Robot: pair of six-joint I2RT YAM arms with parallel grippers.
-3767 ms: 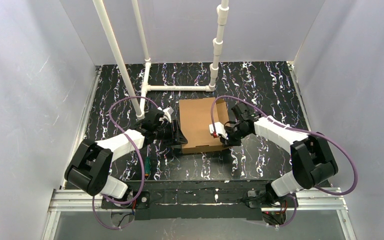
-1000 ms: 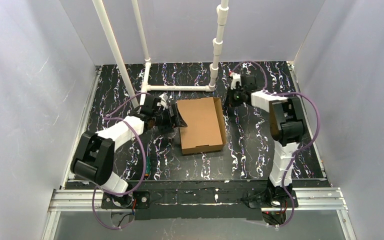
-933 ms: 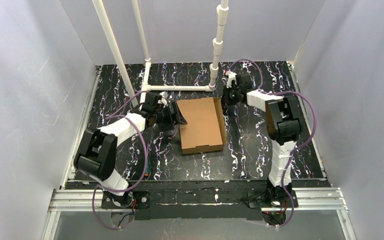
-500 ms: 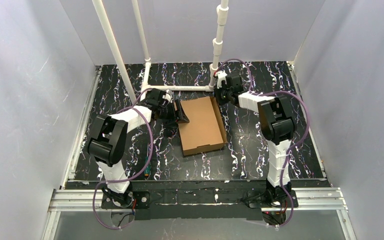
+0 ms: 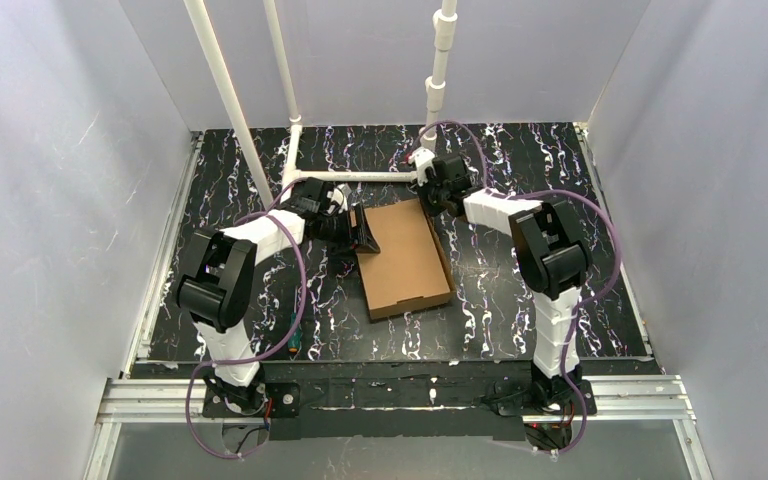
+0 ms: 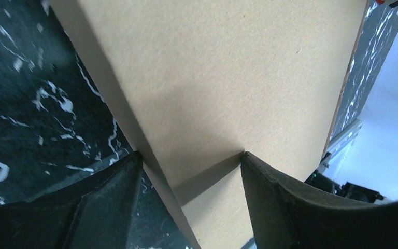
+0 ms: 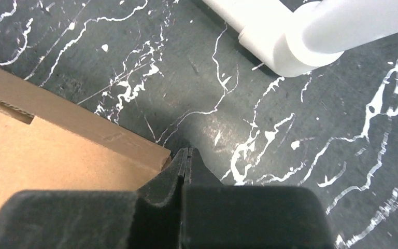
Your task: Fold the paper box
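**Paper box: handling notes and grip points**

Position: the paper box (image 5: 403, 258) lies flat on the black marbled table (image 5: 520, 270), on the near side of the white pipe elbow (image 5: 425, 172). Its far right corner almost reaches that elbow, and its long axis runs back toward the arm bases, slightly skewed.

Left gripper (image 5: 360, 232): to the left of the elbow and nearer than it. Jaws are spread across the box's long left edge. In the wrist view one finger (image 6: 119, 181) sits outside against the side wall and the other rests on the top panel. Nothing is clamped.

Right gripper (image 7: 186, 153): just on the near side of the elbow. The fingertips are pressed together with nothing between them, and the tip is at the box's far right corner. I cannot tell whether it touches the cardboard.

Material, as judged:
- Thin corrugated board, so light. It is likely to slide on this smooth table when pushed from one side only.
- Panels are stiff across the flutes but give readily along the creases.
- Cut edges and the slot (image 7: 5, 106) near the corner look easy to crush or tear under a hard pinch.

Where to hold, as judged:
- Pinch a wall or flap edge close to a crease, not mid-panel.
- Brace the side nearest the elbow with the closed tip so the box cannot skate.

I cannot tell whether the lid tabs are seated.
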